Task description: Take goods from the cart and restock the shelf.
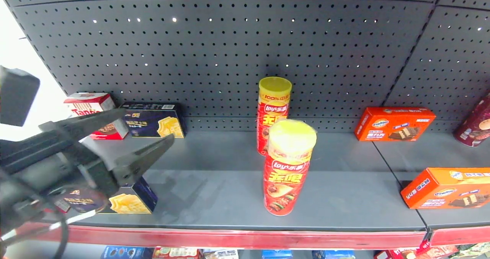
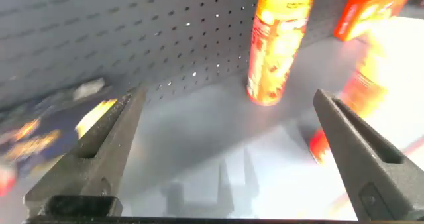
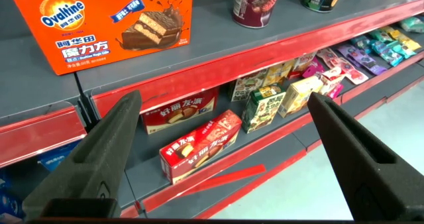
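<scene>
While the left gripper and right gripper gape empty, a rightward left-arm sweep could topple the near chip can.

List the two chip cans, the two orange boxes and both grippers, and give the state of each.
Front chip can: upright, lid on.
Rear chip can: upright, lid on.
Rear orange box: standing on its long edge, closed.
Front orange box: standing on its long edge, closed.
Left gripper: open, empty.
Right gripper: open, empty.
</scene>
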